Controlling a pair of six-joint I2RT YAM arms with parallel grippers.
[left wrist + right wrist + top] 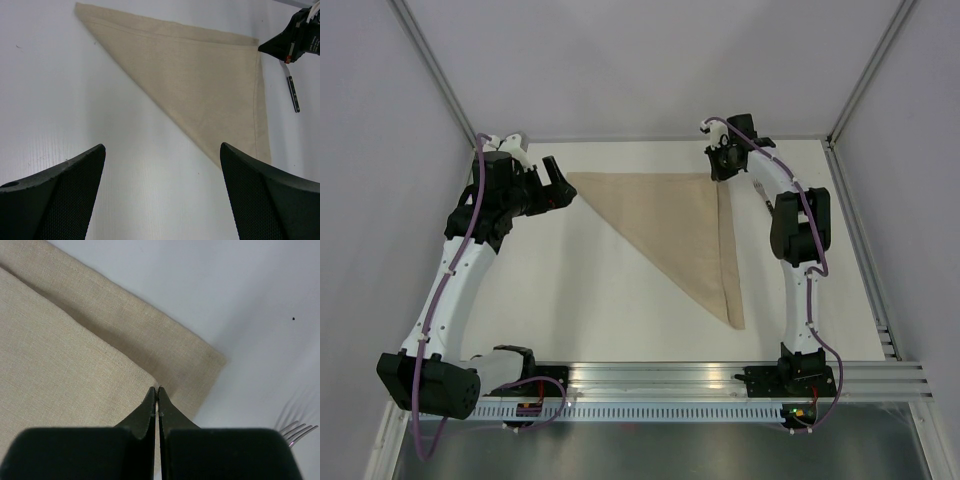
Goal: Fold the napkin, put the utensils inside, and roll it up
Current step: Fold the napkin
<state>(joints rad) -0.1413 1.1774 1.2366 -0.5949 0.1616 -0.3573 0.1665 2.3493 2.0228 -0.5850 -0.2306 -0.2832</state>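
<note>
The napkin (670, 225) was plain tan-beige, with a fine woven grain and no print. The table (570, 290) was white and the walls (650, 60) pale grey. The left arm (455, 290) and right arm (803, 290) were white with black joints and purple cables (420, 400). The left gripper (563, 184) and right gripper (720, 172) were black, and the left's pads (55, 195) had a fine mesh pattern. The fork (296, 431) was silver. Its handle (293, 92) was dark.
</note>
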